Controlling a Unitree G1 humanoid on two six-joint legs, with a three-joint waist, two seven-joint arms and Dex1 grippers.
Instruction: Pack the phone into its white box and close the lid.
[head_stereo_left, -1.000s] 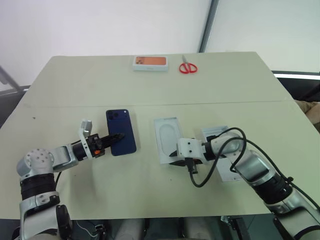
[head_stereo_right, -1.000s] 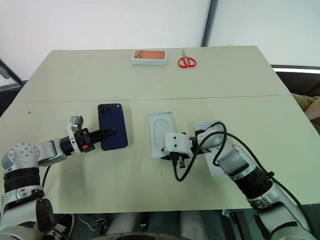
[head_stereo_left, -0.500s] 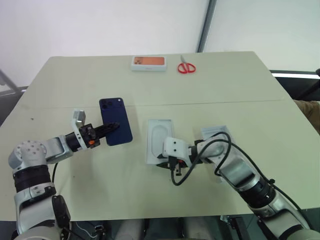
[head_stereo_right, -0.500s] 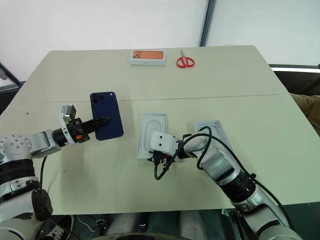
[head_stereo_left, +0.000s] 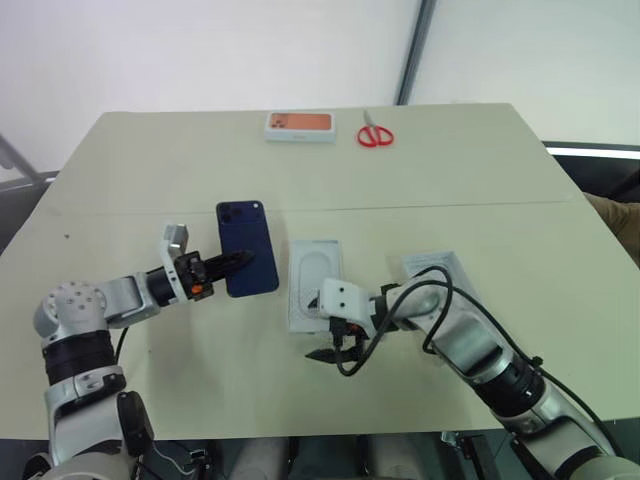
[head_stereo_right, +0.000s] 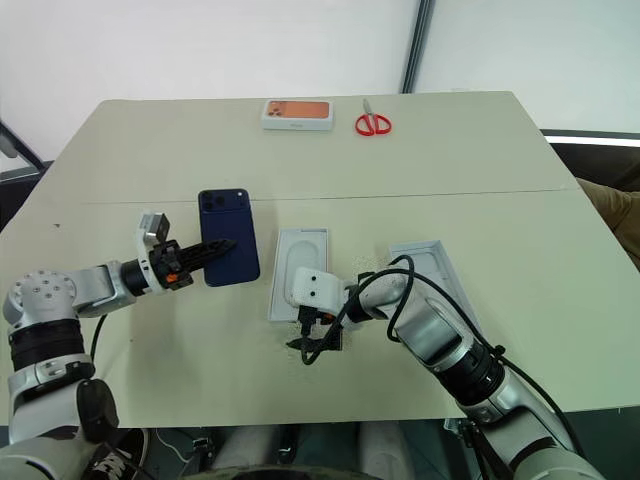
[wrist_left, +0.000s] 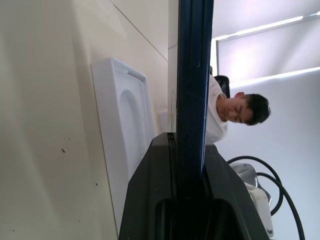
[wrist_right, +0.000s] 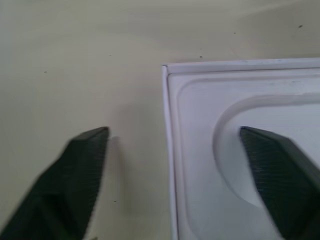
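My left gripper (head_stereo_left: 238, 263) is shut on the left edge of the dark blue phone (head_stereo_left: 248, 255), holding it back-up just above the table, left of the white box. In the left wrist view the phone (wrist_left: 192, 75) runs edge-on between the black fingers (wrist_left: 145, 200). The white box (head_stereo_left: 313, 280) lies open at the centre, its oval-recessed tray showing. My right gripper (wrist_right: 173, 132) stands open at the box's near end, one finger over the tray (wrist_right: 240, 165) and the other over bare table. The lid (head_stereo_left: 441, 266) lies inside-up to the right, partly under my right arm.
An orange-topped box (head_stereo_left: 299, 125) and red scissors (head_stereo_left: 375, 133) lie at the table's far edge. A seam crosses the table behind the phone. A person (wrist_left: 235, 110) sits beyond the table in the left wrist view.
My right gripper, earlier shut at the box's near end, has opened. The box has slid left, closer to the phone. My left gripper has lifted the phone a little.
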